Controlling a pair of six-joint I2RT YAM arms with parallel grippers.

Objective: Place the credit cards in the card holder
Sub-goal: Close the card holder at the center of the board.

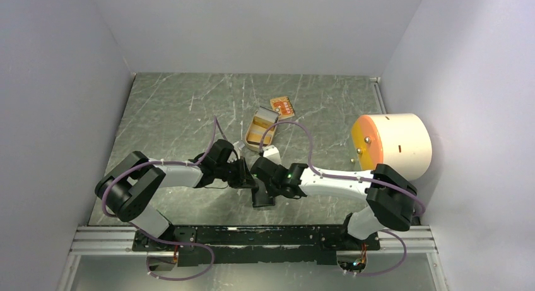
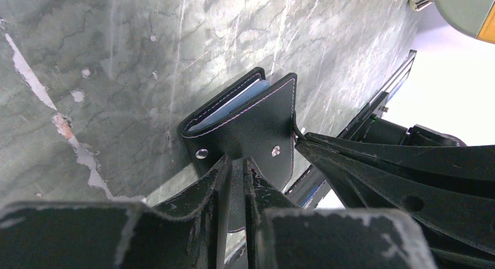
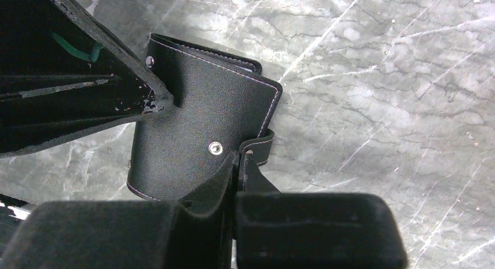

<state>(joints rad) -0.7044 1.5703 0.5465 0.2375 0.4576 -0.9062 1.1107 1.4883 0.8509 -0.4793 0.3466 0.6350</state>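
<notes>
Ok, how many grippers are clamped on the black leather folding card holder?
2. Left gripper pinches the card holder by its flap; right gripper is shut on its edge beside the tab.

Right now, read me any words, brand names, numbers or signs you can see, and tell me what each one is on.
No text can be read in any view.
card holder: plain black with pale stitching and a snap stud; no brand or lettering shows.
tan-orange card: pale markings on its face, too small to read.
</notes>
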